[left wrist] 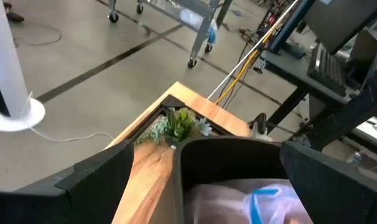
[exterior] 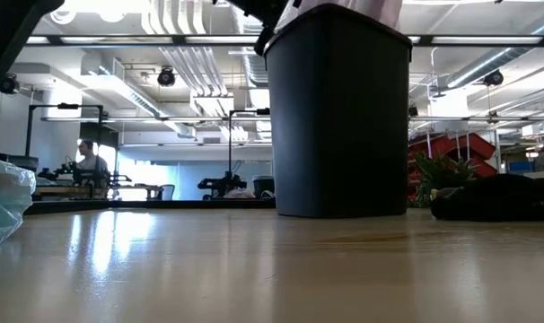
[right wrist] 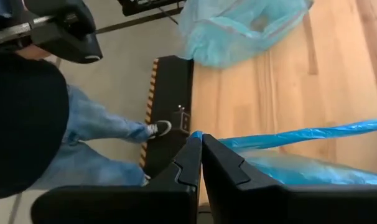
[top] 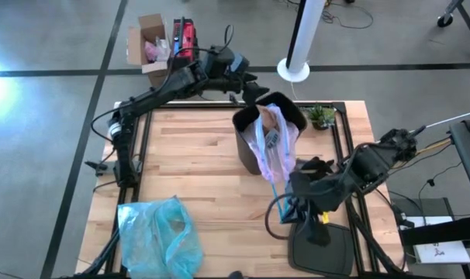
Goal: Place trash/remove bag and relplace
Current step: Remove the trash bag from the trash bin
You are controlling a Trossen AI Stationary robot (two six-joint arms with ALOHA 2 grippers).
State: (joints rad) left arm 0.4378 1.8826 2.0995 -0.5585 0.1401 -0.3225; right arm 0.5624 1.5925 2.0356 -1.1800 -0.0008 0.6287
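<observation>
The bag [top: 272, 147] hangs partly out of the black bin [top: 250, 147], which stands upright near the far edge of the bench [top: 204, 178]; its pale film is pulled up above the bin's rim, toward the right gripper. A blue drawstring [top: 279, 182] runs from the bag to the right gripper [top: 297, 203], whose fingers are fully closed on that strand (right wrist view shows it pinched taut). The left gripper [top: 258, 91] hovers over the bin's far rim, fingers spread wide, holding nothing. The film is judged light, limp, slippery and easily torn; the drawstring loop is the stronger hold. A light-blue bag [top: 159, 236] lies at the bench's near left corner.
</observation>
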